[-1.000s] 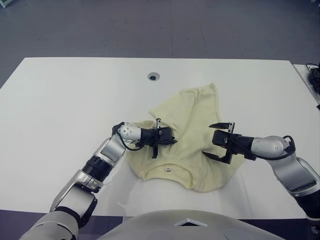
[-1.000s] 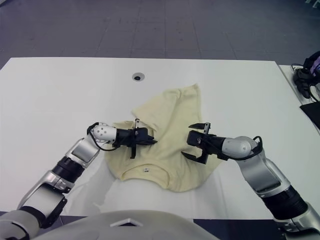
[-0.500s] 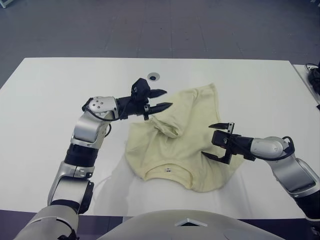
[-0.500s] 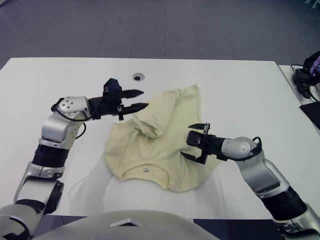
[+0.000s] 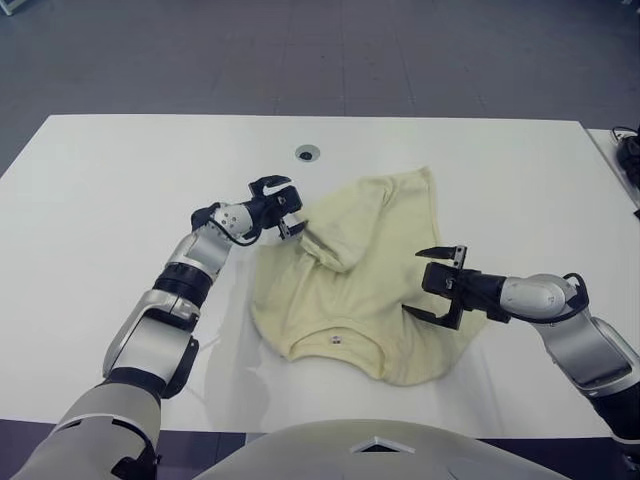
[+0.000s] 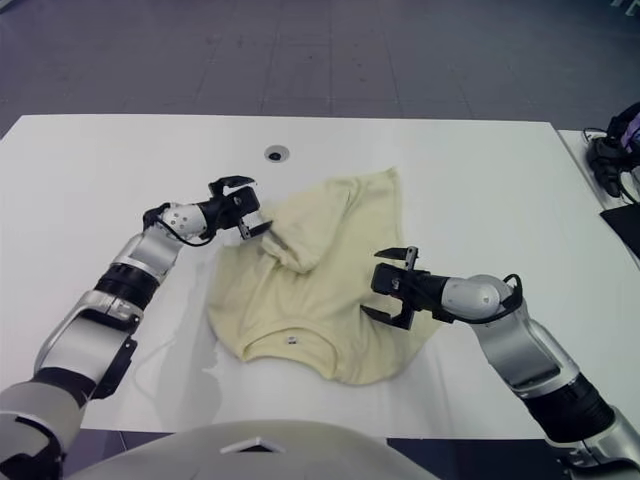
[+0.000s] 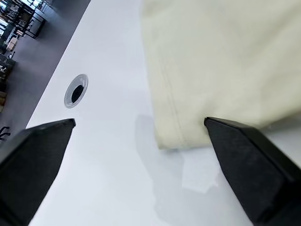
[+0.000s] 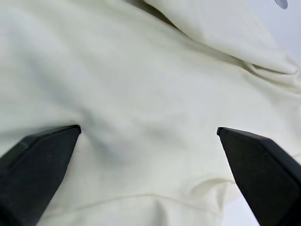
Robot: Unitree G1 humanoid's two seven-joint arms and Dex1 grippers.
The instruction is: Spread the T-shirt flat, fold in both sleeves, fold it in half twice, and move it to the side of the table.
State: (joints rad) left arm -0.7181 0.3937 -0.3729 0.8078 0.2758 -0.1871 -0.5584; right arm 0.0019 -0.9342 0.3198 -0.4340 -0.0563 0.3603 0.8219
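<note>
From the left eye view, the pale yellow T-shirt (image 5: 350, 290) lies rumpled on the white table (image 5: 120, 180), around the middle and reaching toward the near edge. Its collar (image 5: 336, 345) faces the near edge, and one part is folded over on the shirt's left side. The left gripper (image 5: 283, 208) sits at that folded part, on the side toward the table's left edge, with its jaws apart and nothing between them. The right gripper (image 5: 414, 281) hovers over the shirt's right part, jaws spread and empty. A round hole (image 5: 307, 153) sits in the table between the shirt and the far edge.

The right eye view adds dark gear (image 6: 612, 150) on a separate surface past the table's right edge.

In the left wrist view, two dark fingers (image 7: 33, 160) stand wide apart. Between them lies bare table and a stitched hem (image 7: 169, 101) ending in a rounded corner. One fingertip is just beside the cloth; whether it touches cannot be told.

In the right wrist view, the fingers (image 8: 37, 160) are spread wide over creased cloth.
</note>
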